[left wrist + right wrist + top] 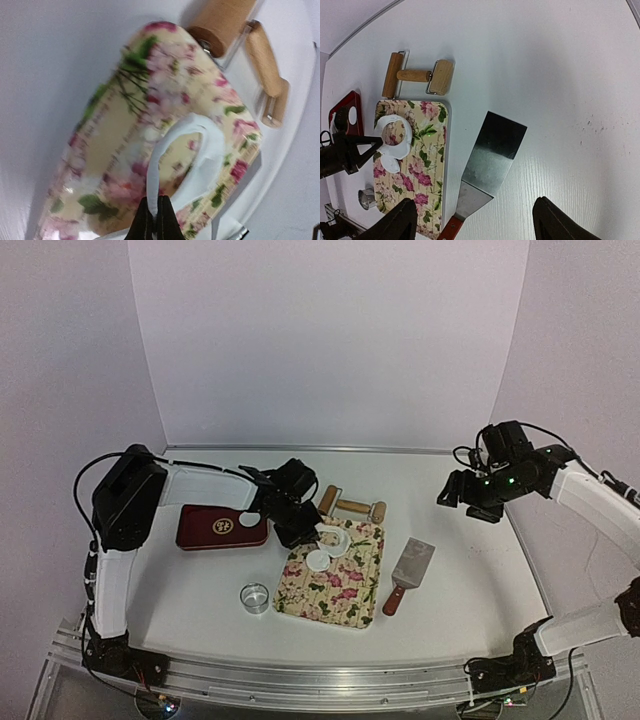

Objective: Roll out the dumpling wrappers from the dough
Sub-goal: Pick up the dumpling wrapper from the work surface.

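Observation:
The dough (341,541) is a flattened white sheet with a round hole, lying at the far end of the floral board (335,590). My left gripper (156,212) is shut on the near rim of the dough (212,150), and that rim is lifted off the board. One round dumpling wrapper (318,560) lies on the board just beside the dough. Another wrapper (249,520) rests on the red tray (215,528). My right gripper (465,495) hangs open high above the right side of the table, holding nothing; the right wrist view shows the dough (407,137) and a wrapper (391,164).
A wooden rolling pin (350,506) lies behind the board. A metal spatula (408,575) with a red handle lies right of the board. A shiny metal ring cutter (256,597) stands left of the board's near end.

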Action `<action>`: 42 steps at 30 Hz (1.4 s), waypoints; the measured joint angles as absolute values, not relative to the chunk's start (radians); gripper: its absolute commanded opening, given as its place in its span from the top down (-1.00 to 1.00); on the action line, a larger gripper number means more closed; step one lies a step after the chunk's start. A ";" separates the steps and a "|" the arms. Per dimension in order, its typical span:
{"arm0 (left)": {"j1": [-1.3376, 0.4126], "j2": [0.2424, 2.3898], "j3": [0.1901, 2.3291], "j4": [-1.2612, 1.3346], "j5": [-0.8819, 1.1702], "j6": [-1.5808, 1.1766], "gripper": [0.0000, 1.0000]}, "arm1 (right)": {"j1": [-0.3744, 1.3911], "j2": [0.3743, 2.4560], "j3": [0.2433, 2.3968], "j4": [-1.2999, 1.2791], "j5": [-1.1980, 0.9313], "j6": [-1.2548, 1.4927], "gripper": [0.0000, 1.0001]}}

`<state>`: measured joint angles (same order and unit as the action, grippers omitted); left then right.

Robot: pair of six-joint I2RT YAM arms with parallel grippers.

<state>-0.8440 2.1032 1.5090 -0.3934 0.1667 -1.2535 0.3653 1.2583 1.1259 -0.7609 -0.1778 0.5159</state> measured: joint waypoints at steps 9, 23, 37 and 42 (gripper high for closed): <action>-0.863 1.867 1.262 -0.081 0.354 -1.149 1.00 | 0.365 1.297 1.125 -0.729 -0.301 0.524 -0.45; -0.879 1.760 1.130 0.046 0.626 -1.020 1.00 | 0.445 1.349 1.000 -0.492 -0.723 0.452 -0.39; -0.904 1.711 1.083 0.072 0.716 -1.020 1.00 | 0.717 1.424 0.952 -0.358 -0.465 0.399 -0.31; -0.910 1.682 1.080 0.076 0.719 -1.022 1.00 | 0.815 1.542 0.969 -0.324 -0.377 0.387 -0.24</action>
